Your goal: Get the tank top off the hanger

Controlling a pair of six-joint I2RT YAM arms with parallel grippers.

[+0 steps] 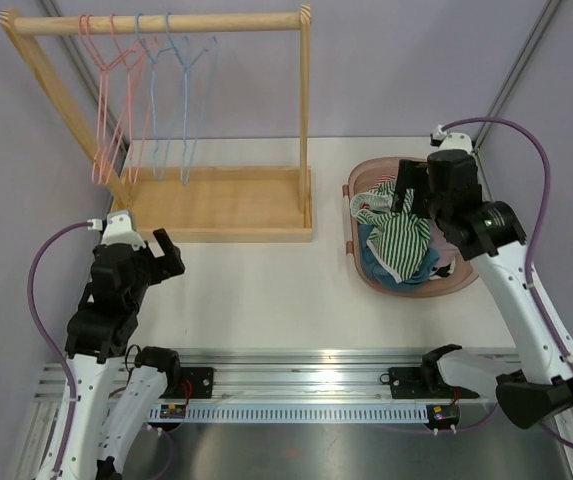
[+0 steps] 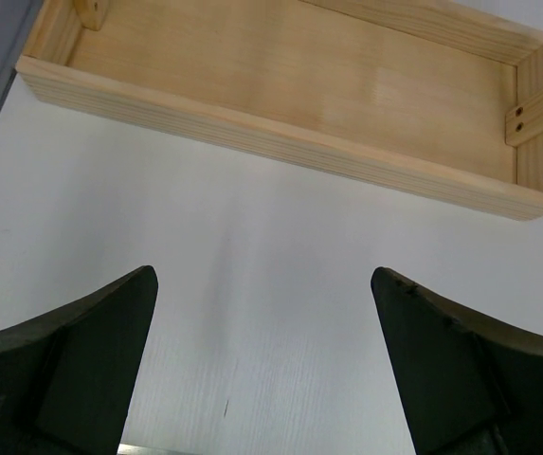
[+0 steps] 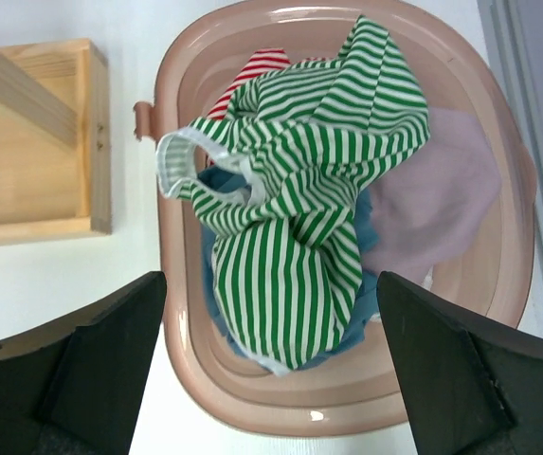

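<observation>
**1. Task item.** The green-and-white striped tank top [image 3: 299, 190] lies crumpled on top of the heap in the pink basket [image 3: 280, 417], at 3 o'clock on the worktop [image 1: 266, 290]. It is on no hanger. The pink hangers [image 1: 100, 165] and blue hangers [image 1: 185, 140] hang bare on the wooden rack [image 1: 161, 22] at 10 o'clock. Judgement: the removal appears complete.

**2. Jaws.** The right jaws are spread wide directly above the basket, with nothing between them, and are clear of the cloth. The left jaws are likewise spread and empty. They sit over bare worktop just to the 6 o'clock side of the rack's base tray [image 2: 299, 95].

**3. Hazards.**
- A white-edged strap loop [image 3: 174, 159] stands proud at 9 o'clock in the right wrist view. If the right jaws dip or sweep low, a finger could hook the loop and drag the garment out.
- The heap sits high against the basket rim, so a nudge could tip the tank top over the edge.
- The left arm [image 1: 106, 300] is near the rack base. A forward swing could strike the base and set the hangers swinging.

**4. Markings.** No brand, label or writing can be read on the garment, basket or rack. Small tags on the mounting rail [image 1: 296, 385] are too small to make out.
</observation>
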